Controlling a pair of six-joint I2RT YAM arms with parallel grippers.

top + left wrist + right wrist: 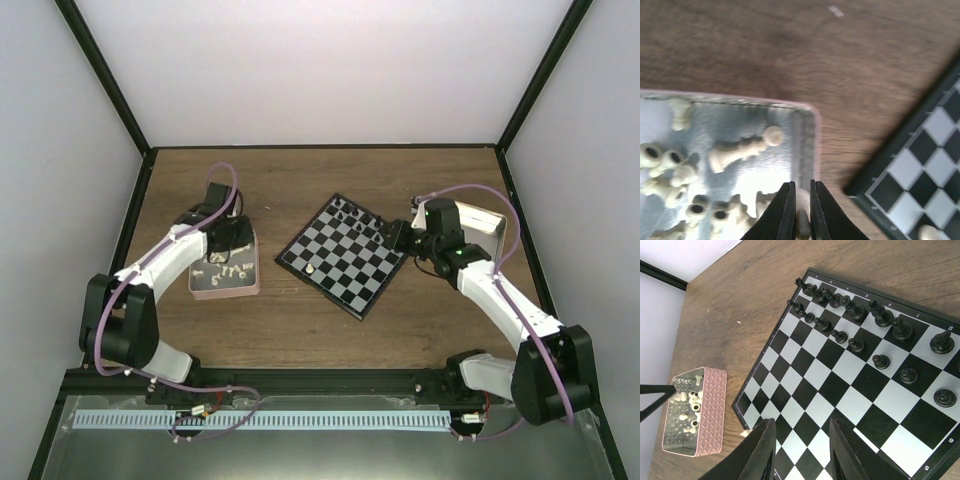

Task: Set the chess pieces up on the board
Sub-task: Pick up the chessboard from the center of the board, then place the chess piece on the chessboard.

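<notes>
The board [340, 262] lies askew in the middle of the table. Black chess pieces [855, 320] stand in two rows along its far edge. One cream-white piece [312, 269] sits at the board's near left side. Many cream-white pieces [740, 147] lie loose in the pink tray [807, 130]. My left gripper [802, 186] hangs over the tray's right rim, shut on a small cream-white piece [803, 201]. Over the board's right part my right gripper [801, 422] stands open with only bare squares between its fingers.
A tan box with a silvery inside [487, 225] stands behind the right arm. The pink tray [240, 288] sits left of the board [920, 165], a strip of bare wood between them. Black frame rails border the table.
</notes>
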